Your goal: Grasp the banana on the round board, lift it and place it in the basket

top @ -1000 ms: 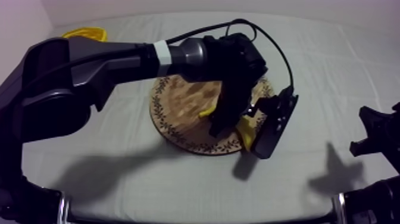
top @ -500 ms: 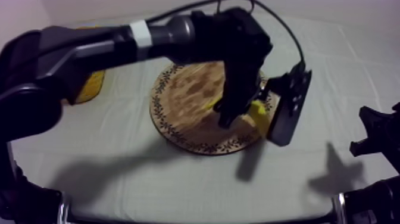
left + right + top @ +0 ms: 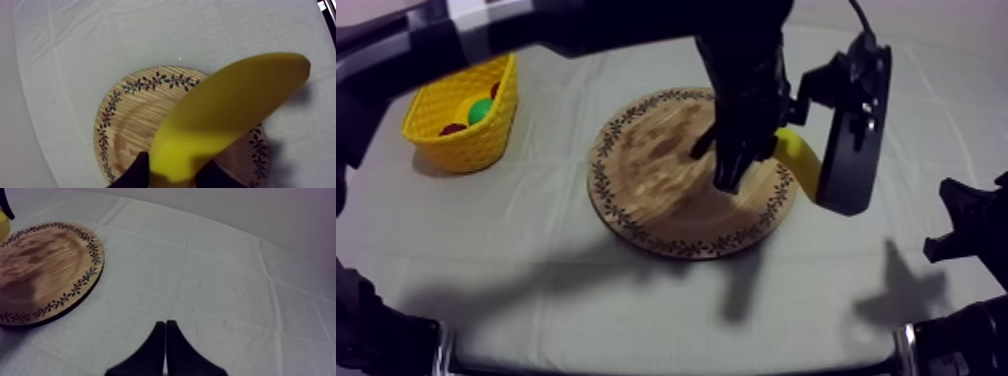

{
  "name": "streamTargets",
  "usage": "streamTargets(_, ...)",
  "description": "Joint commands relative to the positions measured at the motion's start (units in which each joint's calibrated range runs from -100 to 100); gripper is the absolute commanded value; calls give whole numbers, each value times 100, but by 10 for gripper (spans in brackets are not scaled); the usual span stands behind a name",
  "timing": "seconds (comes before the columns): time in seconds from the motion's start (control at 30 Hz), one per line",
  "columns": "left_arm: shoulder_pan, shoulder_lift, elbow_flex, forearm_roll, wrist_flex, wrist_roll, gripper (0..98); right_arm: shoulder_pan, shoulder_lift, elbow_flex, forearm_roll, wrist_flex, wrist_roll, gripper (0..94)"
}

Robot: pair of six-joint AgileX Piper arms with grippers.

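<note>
Banana point(image 3: 230, 115) higher, within left end effector point(image 3: 175, 172)

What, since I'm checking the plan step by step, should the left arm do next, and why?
Probably carry the banana sideways toward the yellow basket: the left gripper is shut on it, holding it above the wooden board, and the basket stands apart at the table's left side.

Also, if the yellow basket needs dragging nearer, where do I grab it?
Once the banana is dropped, grip the yellow basket by its rim on the side facing the wooden board, coming down from above, one finger inside, one outside: the wall is thin, the top open, and the fruit lies low, likely clear.
</note>
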Motion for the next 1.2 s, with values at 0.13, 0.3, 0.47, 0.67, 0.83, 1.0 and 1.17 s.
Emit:
streamTargets(0.13,-79,-225,149,16,45,258,233,0,0,1,0,-1,0,3)
streamTargets(0.3,-205,-414,209,25,58,556,229,0,0,1,0,-1,0,3)
streamTargets(0.47,-433,-594,225,183,60,831,241,0,0,1,0,-1,0,3)
streamTargets(0.67,-728,-833,411,321,61,1022,244,0,0,1,0,-1,0,3)
streamTargets(0.83,-976,-1044,683,357,61,1163,257,0,0,1,0,-1,0,3)
streamTargets(1.0,-1272,-1254,851,430,61,1295,259,0,0,1,0,-1,0,3)
streamTargets(1.17,-1570,-1437,988,481,61,1404,261,0,0,1,0,-1,0,3)
